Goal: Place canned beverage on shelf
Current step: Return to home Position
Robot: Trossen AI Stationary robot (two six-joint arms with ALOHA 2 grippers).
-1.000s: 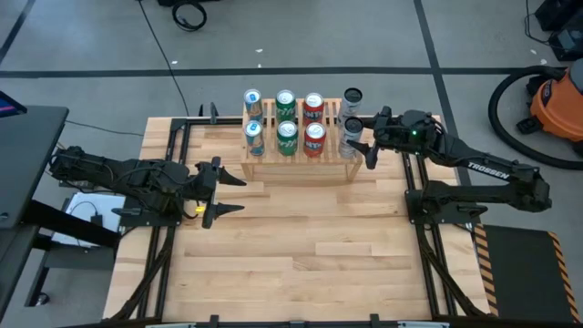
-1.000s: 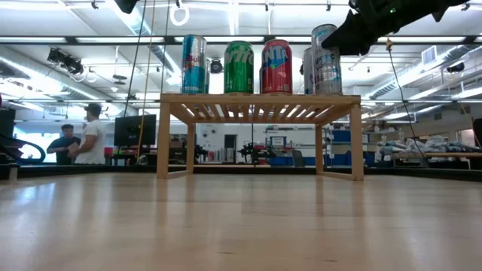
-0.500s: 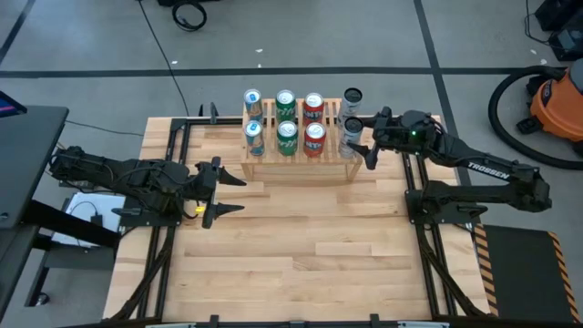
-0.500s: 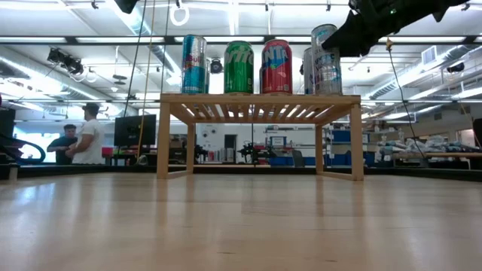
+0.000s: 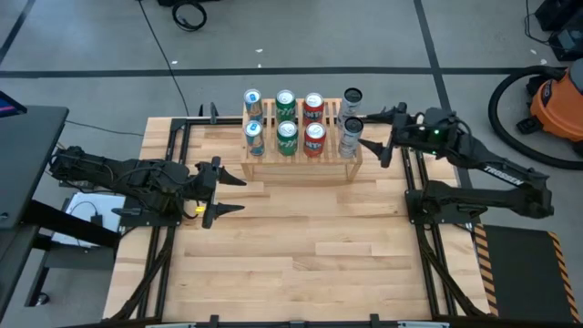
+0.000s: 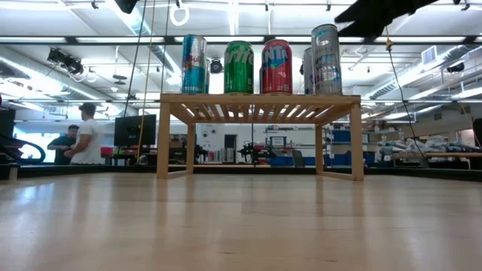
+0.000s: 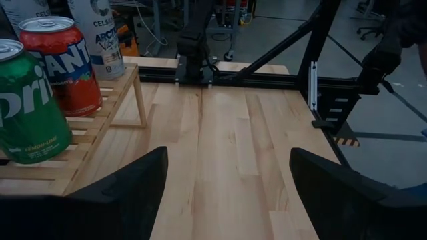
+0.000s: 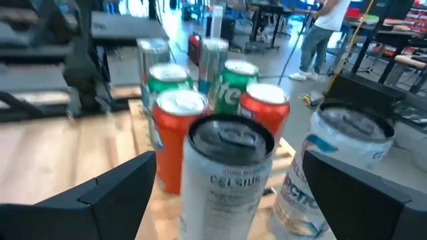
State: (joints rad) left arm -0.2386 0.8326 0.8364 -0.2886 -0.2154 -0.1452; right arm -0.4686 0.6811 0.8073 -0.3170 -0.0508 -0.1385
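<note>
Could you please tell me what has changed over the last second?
The right end effector has drawn back rightward from the front white can, open and clear of it. The left end effector, the shelf and the other cans stayed put.

blue cans 2 | green cans 2 | orange cans 2 | white cans 2 | people perhaps 2

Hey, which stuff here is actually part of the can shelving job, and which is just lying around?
Job: shelf; blue cans, green cans, orange cans, white cans on it; right gripper beside it; left gripper, idle at left.
Lying about: orange vacuum; coiled cable; two people beyond.
</note>
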